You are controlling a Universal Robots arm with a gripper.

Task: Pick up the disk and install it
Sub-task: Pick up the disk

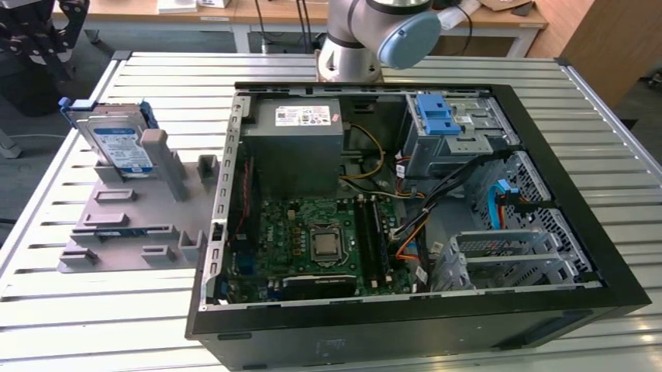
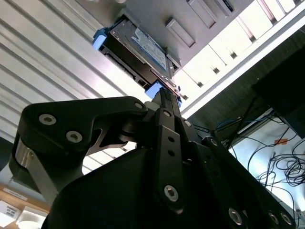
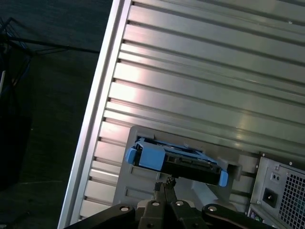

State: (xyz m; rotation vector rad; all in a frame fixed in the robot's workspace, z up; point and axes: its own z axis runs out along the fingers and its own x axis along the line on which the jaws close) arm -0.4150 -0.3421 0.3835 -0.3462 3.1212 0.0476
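In the exterior view, a grey holder [image 1: 124,225] lies on the slatted metal worktop [image 1: 104,310], near the worktop's edge on the exterior view's left. The disk [image 1: 116,143] stands upright on its edge in the far end of this holder, toward the far corner of the worktop on that side. Its white and blue label faces the camera, and the blue frame goes around its edges. It stands free there.

To the exterior view's right of the holder, just beside it, is an open black computer case [image 1: 414,329]. Inside it are a grey power supply [image 1: 305,124] at the far side, a green motherboard [image 1: 321,232] nearer to the camera, and a blue latch piece [image 1: 439,116] on a metal cage toward the far right corner of the case. The arm [image 1: 357,46] stands at the far edge of the worktop, behind the case.

In both wrist views the hand [image 3: 166,183] [image 2: 165,93] has its fingers pressed together, with nothing between them. The disk [image 3: 178,160] [image 2: 143,45] lies beyond the fingertips, in the line where they point, seated in the holder [image 3: 125,188]. How far the tips are from it, I cannot tell from these two views.
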